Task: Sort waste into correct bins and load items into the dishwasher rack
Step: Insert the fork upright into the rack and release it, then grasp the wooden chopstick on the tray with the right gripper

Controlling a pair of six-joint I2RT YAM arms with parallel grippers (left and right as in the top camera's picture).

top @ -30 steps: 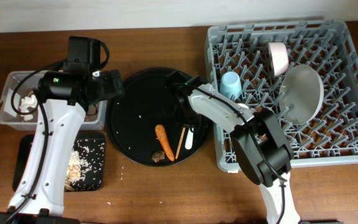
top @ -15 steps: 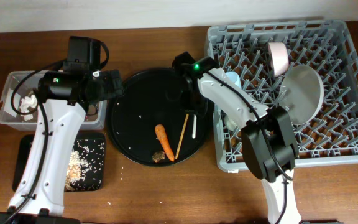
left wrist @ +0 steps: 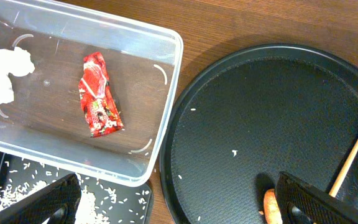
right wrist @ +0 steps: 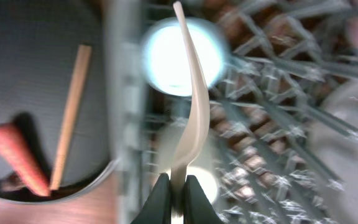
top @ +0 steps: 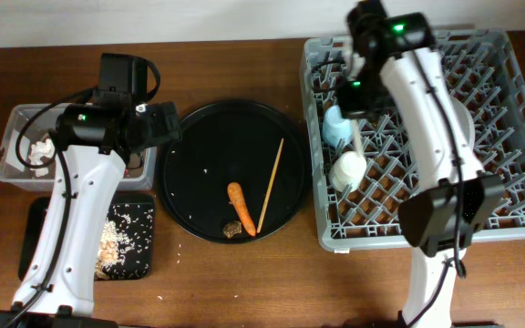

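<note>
Above the dishwasher rack (top: 518, 56), the right gripper (right wrist: 178, 188) pinches the white plastic spoon (right wrist: 191, 99) near the small blue cup (top: 335, 128). The left gripper (left wrist: 176, 190) hangs spread wide, empty.

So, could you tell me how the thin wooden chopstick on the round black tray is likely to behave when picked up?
The thin wooden chopstick looks straight and slender, so probably stiff and very light. Lying flat on the smooth round black tray, it may slide or roll away from a pinch.

Brown wooden table (top: 226, 273), bearing clear tub (left wrist: 48, 127), shallow black tray (top: 35, 223), round black tray (top: 199, 182), grey rack (top: 354, 239)
</note>
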